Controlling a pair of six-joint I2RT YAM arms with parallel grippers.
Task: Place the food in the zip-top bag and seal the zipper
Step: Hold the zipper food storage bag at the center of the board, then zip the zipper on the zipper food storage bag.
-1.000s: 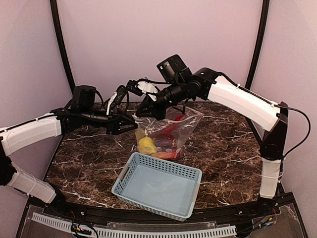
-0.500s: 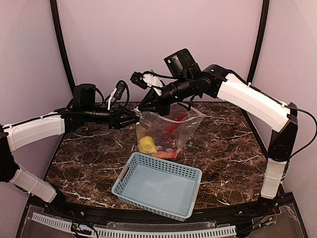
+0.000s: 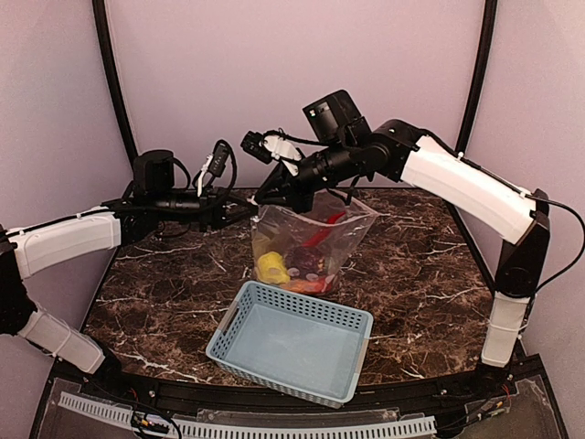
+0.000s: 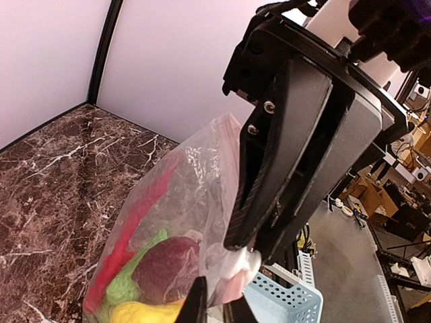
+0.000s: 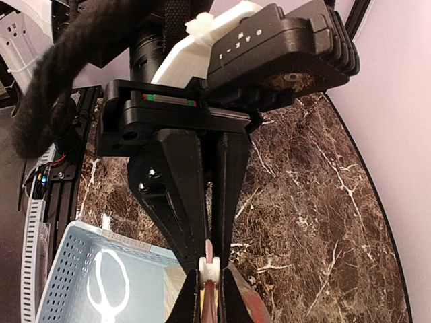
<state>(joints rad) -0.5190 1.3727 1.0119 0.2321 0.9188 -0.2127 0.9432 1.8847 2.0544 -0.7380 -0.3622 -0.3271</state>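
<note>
- Jaws of both arms are pinched shut at the top left corner of the zip-top bag (image 3: 315, 240). The left gripper (image 4: 219, 306) nips the pinkish zipper (image 4: 226, 288), and the right gripper (image 5: 209, 296) clamps the white slider tab (image 5: 209, 269) just beside it.
- Held up by that corner, the dotted clear bag stands mid-way across the marble table (image 3: 411, 274), just beyond the basket (image 3: 292, 343).
- Inside it show a yellow pepper (image 3: 271, 267), a dark red piece (image 4: 168, 266), a lime-green piece (image 4: 128, 286) and the thin red chilli (image 4: 137, 229).
- No food shows in the light blue basket, so loading looks finished.
- Sealing is what remains: the bag's mouth appears to gape toward the right, and the slider's run along it is not yet made.
</note>
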